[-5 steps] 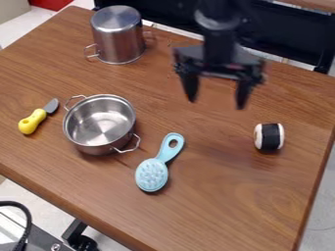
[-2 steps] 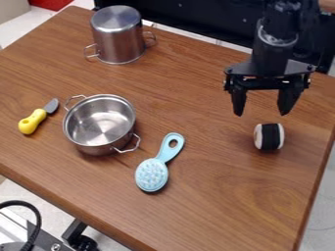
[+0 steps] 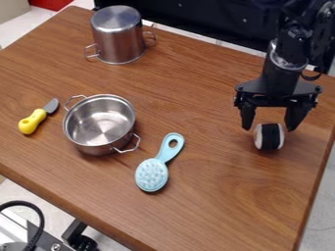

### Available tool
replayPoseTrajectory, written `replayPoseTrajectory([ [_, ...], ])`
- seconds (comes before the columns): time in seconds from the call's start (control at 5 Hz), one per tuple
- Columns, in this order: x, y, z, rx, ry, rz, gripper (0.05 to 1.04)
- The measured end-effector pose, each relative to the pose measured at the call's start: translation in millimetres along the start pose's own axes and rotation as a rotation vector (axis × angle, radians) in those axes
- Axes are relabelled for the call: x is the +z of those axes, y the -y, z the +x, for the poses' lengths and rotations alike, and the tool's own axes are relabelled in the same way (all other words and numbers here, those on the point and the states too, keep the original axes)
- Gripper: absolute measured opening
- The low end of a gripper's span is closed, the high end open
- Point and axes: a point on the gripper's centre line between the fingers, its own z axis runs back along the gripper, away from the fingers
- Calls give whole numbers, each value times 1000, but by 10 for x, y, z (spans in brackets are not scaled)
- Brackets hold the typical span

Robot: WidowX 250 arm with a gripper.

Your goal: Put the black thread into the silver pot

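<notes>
1. Thread [image 3: 270, 137]: on table [image 3: 216, 201], near its edge.
2. Gripper [image 3: 268, 129]: at thread, fingers set wide, one toward each side; contact unclear.
3. Brush [image 3: 152, 174]: between thread and pot [image 3: 99, 126].
4. Pot: upright, open.
5. Knife [image 3: 33, 121]: beside pot.
6. Second pot [image 3: 118, 39]: upside down.

The top edge cuts off the arm [image 3: 286, 56] at far right and a red thing [image 3: 49, 4] at far left. The left, right and near edges crop the bench [image 3: 203, 211]; the left one also crops a black cable [image 3: 40, 215]. The upturned pot [image 3: 119, 41] hides its inside.
</notes>
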Motion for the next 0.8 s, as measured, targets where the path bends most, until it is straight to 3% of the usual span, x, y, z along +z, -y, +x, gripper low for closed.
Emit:
replayPoseTrajectory([
  [0.2, -50, 29, -13, 20, 3, -27, 999],
  [0.4, -172, 11, -65, -4, -17, 5, 969],
  [0.6, -168, 45, -68, -27, 4, 4, 709],
  [0.8, -199, 41, -90, -33, 19, 6, 526],
])
